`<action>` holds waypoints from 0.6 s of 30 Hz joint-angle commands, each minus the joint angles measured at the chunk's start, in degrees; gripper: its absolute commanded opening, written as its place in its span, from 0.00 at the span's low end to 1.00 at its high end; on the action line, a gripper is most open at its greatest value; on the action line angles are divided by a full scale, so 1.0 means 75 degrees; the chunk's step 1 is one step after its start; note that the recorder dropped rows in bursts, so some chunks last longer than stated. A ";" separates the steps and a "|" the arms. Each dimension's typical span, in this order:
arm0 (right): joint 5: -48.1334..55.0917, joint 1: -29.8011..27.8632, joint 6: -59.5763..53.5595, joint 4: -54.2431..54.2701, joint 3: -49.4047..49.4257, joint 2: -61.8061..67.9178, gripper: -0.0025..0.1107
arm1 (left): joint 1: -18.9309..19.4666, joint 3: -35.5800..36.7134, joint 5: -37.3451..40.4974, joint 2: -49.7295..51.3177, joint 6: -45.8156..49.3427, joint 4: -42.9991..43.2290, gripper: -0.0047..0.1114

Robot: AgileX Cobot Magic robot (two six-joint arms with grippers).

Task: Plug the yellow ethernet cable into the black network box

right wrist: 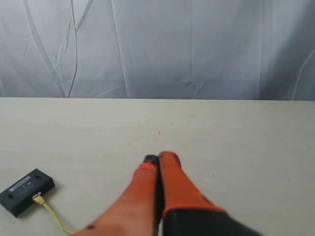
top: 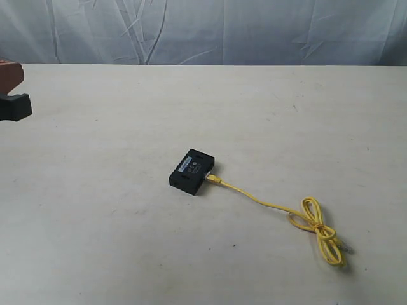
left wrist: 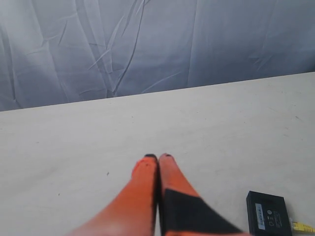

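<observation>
Yellow ethernet cable (top: 316,225) on the bench (top: 95,222): left pincer (left wrist: 158,157) pressed together, empty; black network box (top: 191,171) centre, plug meeting its right side; cord trails right into a tied loop; right pincer (right wrist: 158,158) together too.

table (top: 114,108): spread across the whole exterior view, closed off along its far edge by a cloth backdrop (top: 203,28)
network box (top: 191,171): laid flat on the table, near the middle
ethernet cable (top: 261,200): one end seated against the right side of the network box; the rest run out over the table to the right and forward
cable loop (top: 315,219): set right of the network box, well apart, nearer the front
free plug (top: 345,245): found just past the cable loop, farthest right
</observation>
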 commanded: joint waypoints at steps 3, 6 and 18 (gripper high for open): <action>-0.1196 -0.0039 -0.0033 -0.0210 0.1569 -0.0569 0.03 | -0.0046 0.0037 -0.0017 -0.0032 -0.0001 0.0037 0.04; -0.1273 -0.0039 -0.0013 -0.0627 0.2000 -0.0569 0.03 | -0.0046 0.0037 -0.0017 -0.0032 -0.0001 0.0037 0.04; -0.1884 -0.0039 -0.0013 -0.1084 0.2928 -0.0569 0.03 | -0.0046 0.0037 -0.0017 -0.0032 -0.0001 0.0056 0.04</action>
